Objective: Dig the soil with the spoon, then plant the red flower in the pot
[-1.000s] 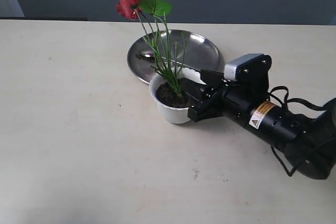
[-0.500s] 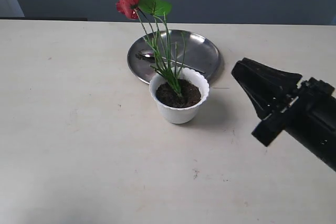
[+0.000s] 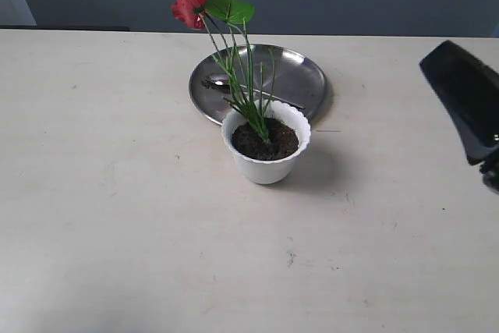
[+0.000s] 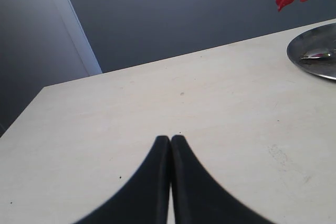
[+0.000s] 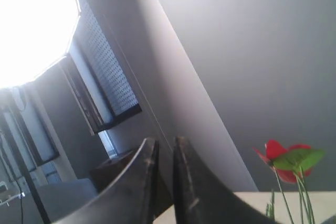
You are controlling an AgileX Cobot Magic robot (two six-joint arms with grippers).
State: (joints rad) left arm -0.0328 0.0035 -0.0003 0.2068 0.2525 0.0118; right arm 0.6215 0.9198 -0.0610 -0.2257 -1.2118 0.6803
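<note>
Red flower planted in pot; both hands clear.

The red flower (image 3: 194, 4) stood upright in the soil (image 3: 266, 141) of the pot (image 3: 266, 163) on the counter (image 3: 117, 193). The spoon (image 3: 222, 83) lay on the steel plate (image 3: 300, 76) behind. Left hand (image 4: 170, 140) was clenched, empty; right hand (image 5: 164, 145) nearly clenched, holding nothing.

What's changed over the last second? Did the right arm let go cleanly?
The right gripper left the pot and pulled back to the exterior view's right edge, jaws nearly shut on nothing. The red flower stayed upright in the soil, the spoon on the steel plate, the left gripper shut.
</note>
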